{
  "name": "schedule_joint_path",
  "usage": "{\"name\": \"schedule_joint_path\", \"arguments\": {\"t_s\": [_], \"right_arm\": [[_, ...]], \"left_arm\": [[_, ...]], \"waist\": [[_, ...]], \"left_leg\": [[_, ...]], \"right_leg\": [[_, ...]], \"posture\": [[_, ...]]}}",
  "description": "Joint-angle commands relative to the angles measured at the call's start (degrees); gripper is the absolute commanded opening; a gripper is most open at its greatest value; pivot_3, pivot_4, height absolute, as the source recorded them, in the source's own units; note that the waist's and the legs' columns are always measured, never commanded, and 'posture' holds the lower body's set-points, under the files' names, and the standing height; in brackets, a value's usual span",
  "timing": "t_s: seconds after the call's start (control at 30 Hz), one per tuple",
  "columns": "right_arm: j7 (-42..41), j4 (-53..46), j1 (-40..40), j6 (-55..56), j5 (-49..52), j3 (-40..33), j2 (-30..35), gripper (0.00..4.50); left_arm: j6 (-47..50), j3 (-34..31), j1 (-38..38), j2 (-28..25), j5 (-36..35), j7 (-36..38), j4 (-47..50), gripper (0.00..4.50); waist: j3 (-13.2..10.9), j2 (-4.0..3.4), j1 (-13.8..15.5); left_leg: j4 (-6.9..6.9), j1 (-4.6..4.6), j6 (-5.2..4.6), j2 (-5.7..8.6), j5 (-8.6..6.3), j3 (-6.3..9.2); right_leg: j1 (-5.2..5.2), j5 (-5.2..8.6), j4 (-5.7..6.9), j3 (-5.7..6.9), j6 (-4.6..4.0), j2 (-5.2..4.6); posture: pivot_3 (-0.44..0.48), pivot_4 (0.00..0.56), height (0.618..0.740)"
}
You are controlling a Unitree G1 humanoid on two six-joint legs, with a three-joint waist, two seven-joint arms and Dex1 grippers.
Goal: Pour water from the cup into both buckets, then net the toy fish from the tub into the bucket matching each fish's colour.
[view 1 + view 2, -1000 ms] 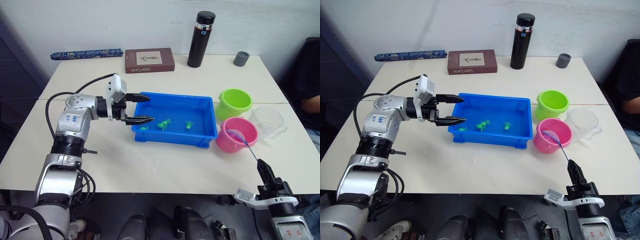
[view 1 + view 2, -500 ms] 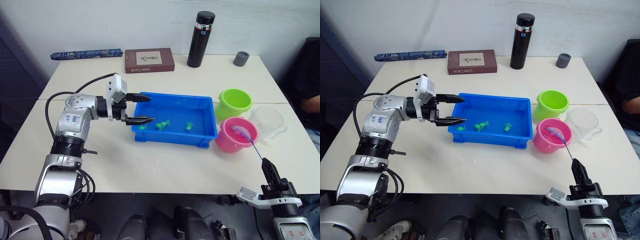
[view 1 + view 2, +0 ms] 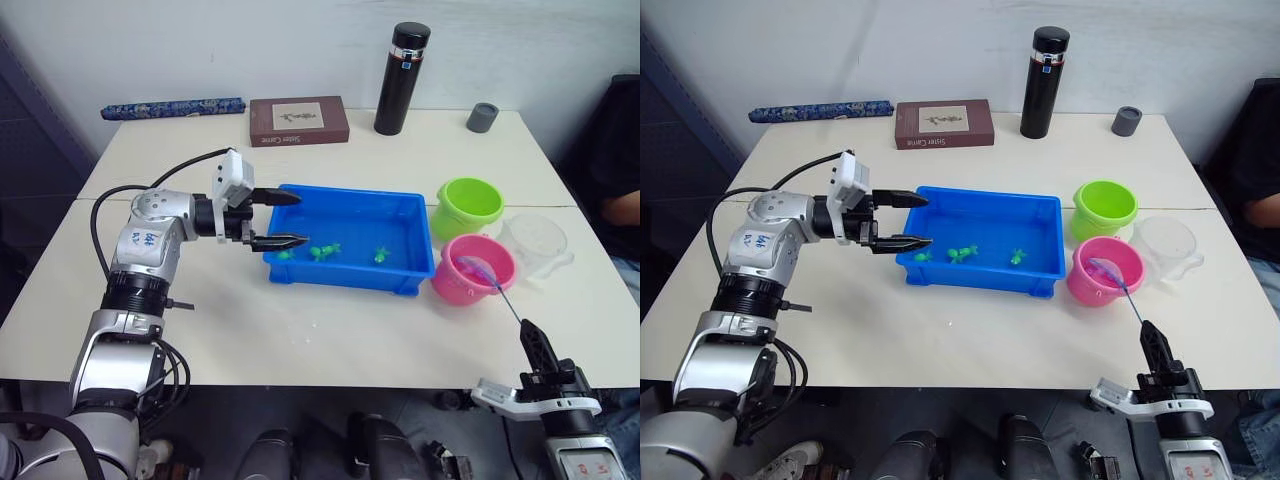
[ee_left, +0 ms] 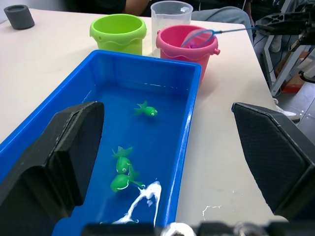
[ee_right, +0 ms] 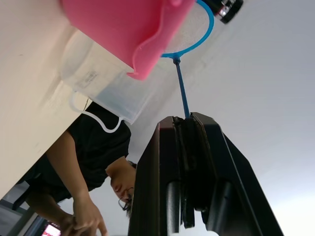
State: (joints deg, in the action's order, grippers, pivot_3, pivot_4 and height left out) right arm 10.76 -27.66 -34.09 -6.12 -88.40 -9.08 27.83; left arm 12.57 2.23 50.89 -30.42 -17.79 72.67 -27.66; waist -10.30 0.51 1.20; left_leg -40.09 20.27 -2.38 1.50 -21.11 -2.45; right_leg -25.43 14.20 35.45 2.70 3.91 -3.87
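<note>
The net [image 3: 480, 268] is held by its thin blue handle in the right hand [image 3: 534, 345], which is closed on the handle's end near the front edge of the worktop [image 3: 300, 330]; the light blue hoop is seen over the mouth of the pink bucket [image 3: 472, 270]. The left hand [image 3: 285, 219] is spread open at the left end of the tub [image 3: 350, 240], with one finger over the rim and one outside the wall, and nothing is gripped by it. Four green toy fish [image 4: 146, 110] are seen lying in the tub, in shallow water. The green bucket [image 3: 467, 205] stands just behind the pink one, and the clear cup [image 3: 535, 243] is placed beside both. The net is judged to be very light and its long handle somewhat flexible, so the hoop can swing easily. The fish are probably wet and slippery, and should be scooped from below.
</note>
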Motion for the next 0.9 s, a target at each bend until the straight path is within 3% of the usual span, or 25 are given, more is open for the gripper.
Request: {"name": "schedule_joint_path", "arguments": {"t_s": [0.03,0.2,0.37,0.6,0.77,0.9], "right_arm": [[1.38,-3.96,0.12,0.70,4.02,-2.42,1.01,0.00],[-1.17,-5.27,0.47,3.36,12.20,-2.64,1.38,0.00],[-4.26,-4.48,0.69,7.96,29.28,-3.77,0.23,0.00],[-12.52,-5.43,2.21,5.42,42.19,-6.14,-2.26,0.00],[-18.15,-6.94,2.13,2.71,46.81,-6.33,-4.17,0.00],[-17.74,-8.25,2.33,2.59,44.54,-6.08,-4.76,0.00]], "left_arm": [[0.04,-1.52,-0.22,-0.78,-0.82,-0.18,2.04,4.48],[0.04,-1.53,-0.67,-0.55,-0.97,-0.32,2.35,4.48],[0.12,-1.46,-1.43,-0.24,-1.17,-0.47,2.95,4.48],[0.52,-1.55,-1.73,0.01,-1.44,-0.77,3.46,4.48],[0.86,-1.57,-2.52,0.08,-1.55,-1.01,4.38,4.48],[1.07,-1.67,-2.94,0.06,-1.70,-1.13,4.88,4.48]], "waist": [[0.00,0.00,0.00],[0.00,0.00,-0.01],[0.00,0.00,-0.04],[0.00,0.00,0.01],[0.00,0.00,0.00],[0.00,0.00,0.01]], "left_leg": [[0.00,0.00,0.00,0.00,0.00,0.00],[0.00,-0.01,0.01,0.00,0.01,0.00],[0.00,-0.01,0.01,-0.02,0.01,0.00],[0.00,-0.01,0.00,-0.04,0.01,0.01],[0.00,-0.01,-0.01,-0.04,0.01,0.01],[-0.01,-0.01,-0.02,-0.05,0.00,0.01]], "right_leg": [[0.00,0.00,0.00,0.00,0.00,-0.04],[0.00,0.00,0.00,0.00,0.00,-0.06],[0.00,0.00,0.00,0.01,0.00,-0.16],[0.00,0.00,0.00,0.03,0.00,-0.25],[0.00,0.00,0.01,0.02,0.00,-0.27],[0.00,0.00,0.02,0.01,0.00,-0.27]], "posture": [[0.000,0.150,0.740],[0.000,0.150,0.740],[0.000,0.150,0.740],[0.000,0.150,0.740],[0.000,0.150,0.740],[0.000,0.150,0.740]]}}
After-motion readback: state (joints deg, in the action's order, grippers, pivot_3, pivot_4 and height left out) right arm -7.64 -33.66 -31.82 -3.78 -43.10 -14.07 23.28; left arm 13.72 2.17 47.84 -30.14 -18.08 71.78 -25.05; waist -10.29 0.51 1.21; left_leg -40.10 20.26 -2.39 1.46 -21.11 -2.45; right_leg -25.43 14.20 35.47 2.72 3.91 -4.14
